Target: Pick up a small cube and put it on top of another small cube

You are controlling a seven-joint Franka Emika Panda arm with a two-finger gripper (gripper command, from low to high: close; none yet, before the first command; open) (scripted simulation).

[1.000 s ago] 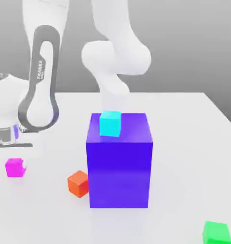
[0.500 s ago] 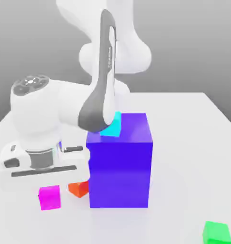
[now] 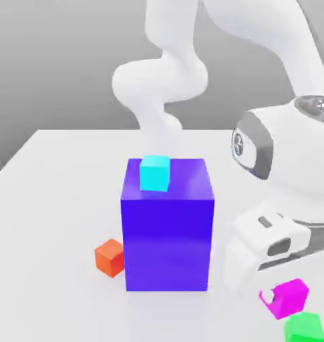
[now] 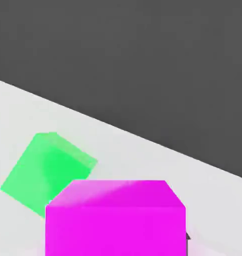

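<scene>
One tool [image 3: 283,299], clamped on pink cube [image 3: 290,298]; green cube [image 3: 304,329] close by (exterior view's right, near): centre above, align edges, lower gently, release.

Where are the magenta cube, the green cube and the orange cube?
Magenta cube [image 4: 115,231]: hand view, side face.
Green cube [image 3: 303,330]: exterior view, front face.
Orange cube [image 3: 110,258]: exterior view, middle.

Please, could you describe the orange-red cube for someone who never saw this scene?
Find the big blue-purple block. Beside its foot, toward the exterior view's left, the small orange-red cube sits on the table; the cyan cube rests on the block's top.
</scene>
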